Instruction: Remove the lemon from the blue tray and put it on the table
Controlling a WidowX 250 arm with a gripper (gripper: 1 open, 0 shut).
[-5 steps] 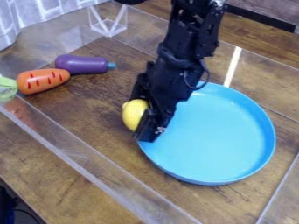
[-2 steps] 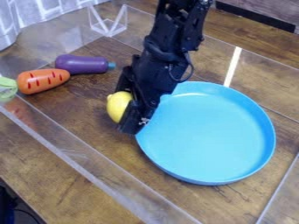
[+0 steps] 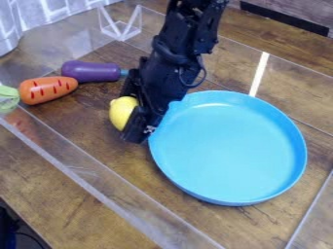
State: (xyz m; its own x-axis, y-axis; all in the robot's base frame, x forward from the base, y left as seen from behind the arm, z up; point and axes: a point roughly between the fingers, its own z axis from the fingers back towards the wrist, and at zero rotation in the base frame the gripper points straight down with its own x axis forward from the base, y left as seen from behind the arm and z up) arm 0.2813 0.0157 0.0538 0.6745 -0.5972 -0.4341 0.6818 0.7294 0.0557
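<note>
The yellow lemon is held between the black fingers of my gripper, just left of the blue tray's rim and over the wooden table. Only the fruit's left side shows; the gripper body covers the rest. Whether it touches the tabletop I cannot tell. The blue tray lies to the right with nothing inside it. My arm leans in from the top centre.
A purple eggplant and an orange carrot lie at the left. A green object sits at the left edge. A pale stick lies behind the tray. A clear container stands at the back.
The gripper has carried the lemon leftward, from over the tray's left rim to a spot clear of the tray above the table. The grip stayed the same.
</note>
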